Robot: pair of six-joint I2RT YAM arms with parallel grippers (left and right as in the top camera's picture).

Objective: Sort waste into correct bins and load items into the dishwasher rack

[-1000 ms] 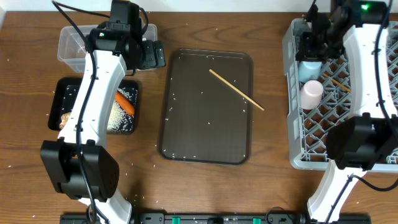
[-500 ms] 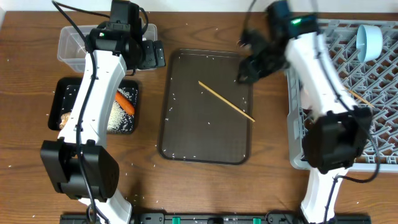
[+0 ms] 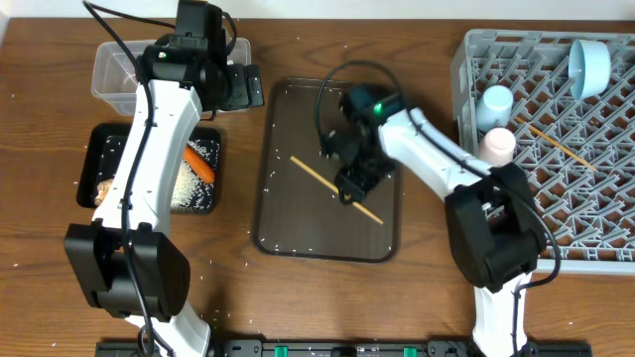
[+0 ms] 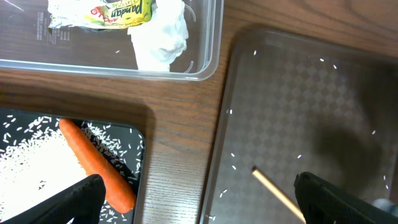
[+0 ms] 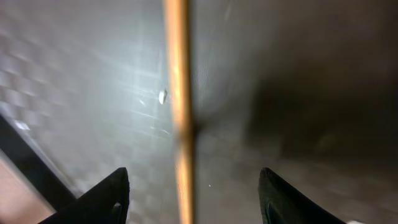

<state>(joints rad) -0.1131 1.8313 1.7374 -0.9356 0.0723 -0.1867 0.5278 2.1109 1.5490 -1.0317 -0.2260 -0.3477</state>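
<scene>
One wooden chopstick (image 3: pixel 322 179) lies slantwise on the brown serving tray (image 3: pixel 298 228). My right gripper (image 3: pixel 350 182) hovers low over it, open. In the right wrist view the chopstick (image 5: pixel 179 93) runs between the two fingers and touches neither, with the right gripper (image 5: pixel 196 199) straddling it. The grey dishwasher rack (image 3: pixel 595 238) holds a light blue cup (image 3: pixel 495 100), a pink cup (image 3: pixel 496 146), a blue dish (image 3: pixel 588 66) and another chopstick (image 3: pixel 558 145). My left gripper (image 3: pixel 246 87) is open and empty between the clear tub (image 3: pixel 111 71) and the tray. The carrot (image 4: pixel 98 167) and rice (image 4: pixel 25 158) lie in the black tray (image 3: pixel 104 144).
The clear tub holds a green-yellow wrapper (image 4: pixel 121 12) and a white tissue (image 4: pixel 163 38). A brown lump (image 3: pixel 102 186) sits in the black tray. Stray rice grains dot the serving tray and the wooden table (image 3: pixel 228 288).
My right arm swung from the rack to the serving tray and came down over the chopstick, its jaws opening. The chopstick now lies further front-left. The left arm has not moved.
</scene>
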